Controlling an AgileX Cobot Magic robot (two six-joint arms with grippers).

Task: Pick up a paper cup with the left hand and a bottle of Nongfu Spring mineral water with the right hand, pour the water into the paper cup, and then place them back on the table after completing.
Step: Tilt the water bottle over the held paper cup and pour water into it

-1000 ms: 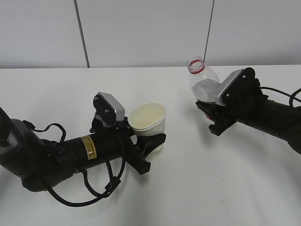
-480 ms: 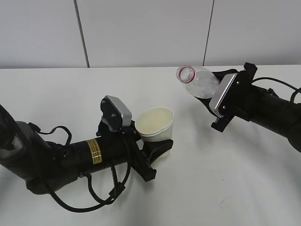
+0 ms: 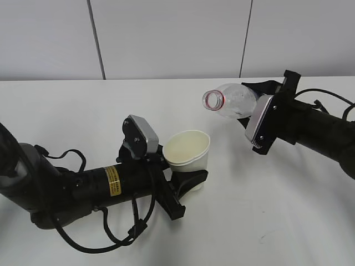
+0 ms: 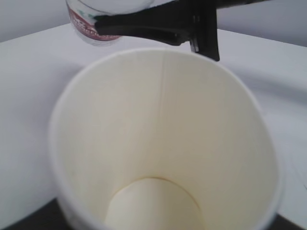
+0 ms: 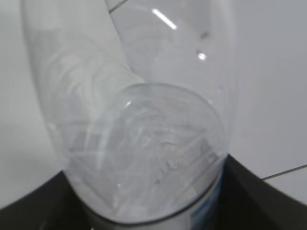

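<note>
Left claw (image 3: 186, 180) clamps level near the table; right claw (image 3: 249, 102) grips, rolled sideways.

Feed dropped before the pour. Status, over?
Left gripper holds cup, cup dry. Right gripper holds bottle, tipped, uncapped mouth short of cup. No water falling. Nothing between them.

Plain lab-style test bench; bare white table (image 3: 83, 105); blank panelled wall (image 3: 166, 39) behind.
</note>
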